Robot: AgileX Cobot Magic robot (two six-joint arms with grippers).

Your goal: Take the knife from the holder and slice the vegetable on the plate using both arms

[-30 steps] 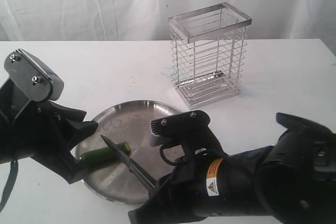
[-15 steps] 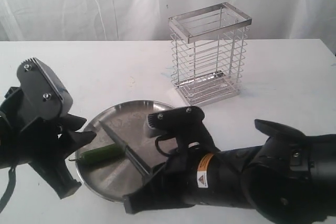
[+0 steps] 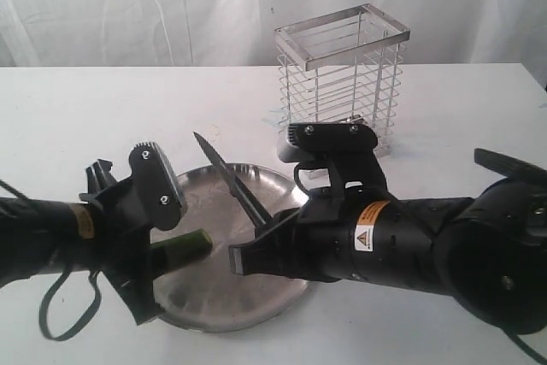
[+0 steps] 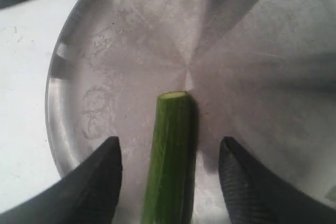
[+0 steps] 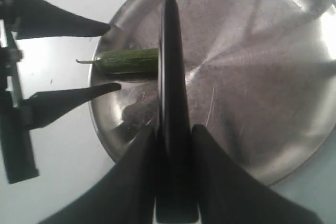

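Closest to the camera, the plate (image 3: pixel 218 309) sits on the white table (image 3: pixel 102 108) with just the vegetable (image 3: pixel 181 246) lying in it, cut end toward the plate's middle. The left gripper (image 4: pixel 170 177) straddles it with fingers spread wide on either side, not touching it, so released. The right gripper (image 5: pixel 173 137) is clenched around the knife (image 3: pixel 226 179), grasping the handle, blade up in the air over the plate and pointing up and away at a slant. Further back, the holder (image 3: pixel 340 87) stands upright behind the plate; nothing visible inside.

Compared to half a second ago, the knife has lifted off the plate, where its blade lay low by the vegetable. The left arm has swung lower and closer in.
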